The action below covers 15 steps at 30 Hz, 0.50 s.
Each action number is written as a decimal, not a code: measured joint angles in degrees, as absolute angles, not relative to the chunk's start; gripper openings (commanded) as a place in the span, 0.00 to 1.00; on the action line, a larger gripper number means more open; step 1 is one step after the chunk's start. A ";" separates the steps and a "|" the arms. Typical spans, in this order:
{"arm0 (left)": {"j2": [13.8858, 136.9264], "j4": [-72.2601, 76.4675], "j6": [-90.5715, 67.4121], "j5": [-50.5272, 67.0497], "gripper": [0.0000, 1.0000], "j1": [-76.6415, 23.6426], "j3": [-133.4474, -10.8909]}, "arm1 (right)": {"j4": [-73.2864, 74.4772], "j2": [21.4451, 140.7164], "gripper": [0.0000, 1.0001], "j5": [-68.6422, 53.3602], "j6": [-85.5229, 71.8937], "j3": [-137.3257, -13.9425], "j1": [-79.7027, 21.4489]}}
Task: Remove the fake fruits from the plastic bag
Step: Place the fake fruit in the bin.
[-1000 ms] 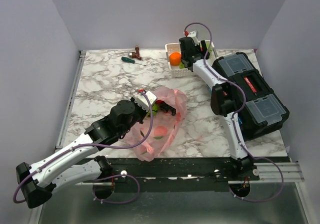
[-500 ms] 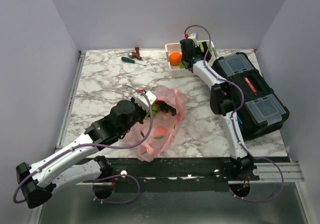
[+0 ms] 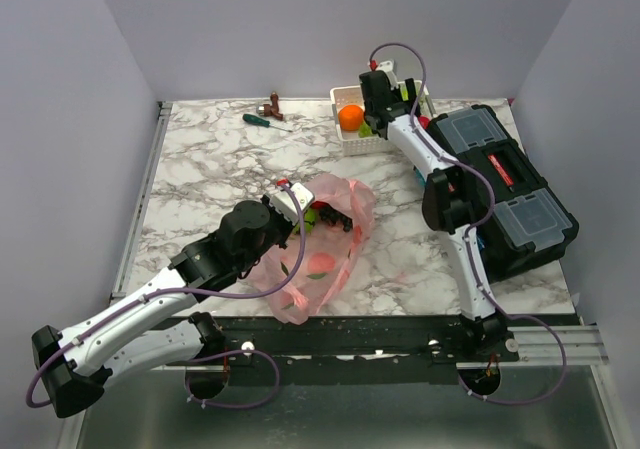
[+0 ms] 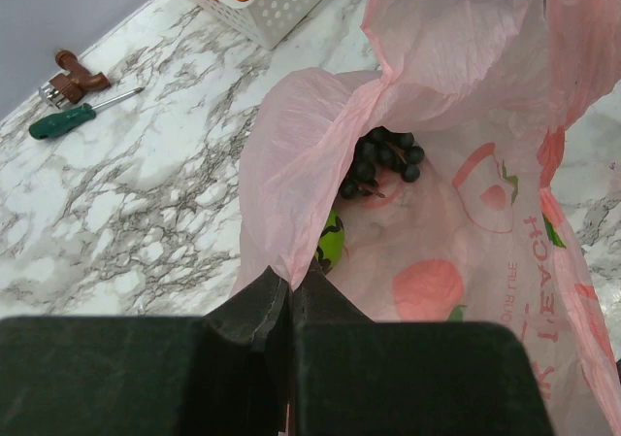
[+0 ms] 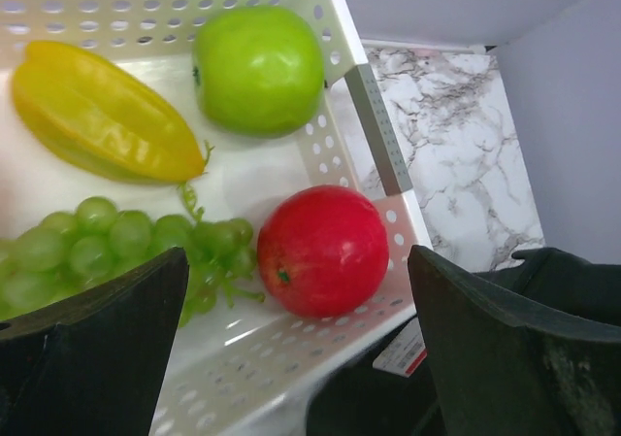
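Pink crinkly film fills the near part of the scene: the plastic bag (image 3: 322,259) lies on the marble table (image 3: 200,169) just ahead of the arm bases. The left gripper (image 4: 289,285) is pressed together on the near lip of the bag's mouth, pinching a fold of film and holding it up so that the opening gapes. Just past those fingertips, inside the mouth, sits a dark grape bunch (image 4: 383,159). Its long axis runs away from the gripper, deeper into the bag. A green fruit (image 4: 332,242) is half hidden under the film beside it.

Farther back and to the right, at the table's far edge, stands the white basket (image 5: 374,116). The right gripper (image 5: 298,261) hangs over it with its fingers spread wide and nothing held. A red apple (image 5: 322,250) lies on the basket floor between them, touching neither. A green apple (image 5: 257,67), a yellow fruit (image 5: 102,114), green grapes (image 5: 87,247) and an orange (image 3: 350,117) share the basket.

The left arm is far nearer to the fruits that remain, but it is busy with the bag's lip. By my reading the free right arm has to make the next pick. From it the grapes lie well apart, toward the near left, so it must enter through the opening from the far right side.
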<state>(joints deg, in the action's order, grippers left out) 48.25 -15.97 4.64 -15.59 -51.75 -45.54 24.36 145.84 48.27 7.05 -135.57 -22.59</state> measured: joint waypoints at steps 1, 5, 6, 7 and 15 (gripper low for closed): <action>48.21 -15.97 4.64 -15.57 0.00 -51.77 -45.56 | 25.39 144.75 0.97 47.59 6.13 -135.17 -22.94; 48.05 -15.97 4.64 -15.57 0.00 -51.77 -45.56 | 30.26 137.32 0.95 43.90 0.91 -132.18 -25.52; 48.03 -15.97 4.67 -15.59 0.00 -51.77 -45.54 | 31.35 134.85 0.95 42.78 -0.71 -130.96 -26.37; 48.01 -15.97 4.67 -15.59 0.00 -51.77 -45.56 | 32.23 132.05 0.94 41.32 -2.31 -129.40 -27.16; 48.05 -15.97 4.69 -15.64 0.00 -51.77 -45.56 | 32.99 105.73 0.94 30.68 -13.98 -104.22 -32.60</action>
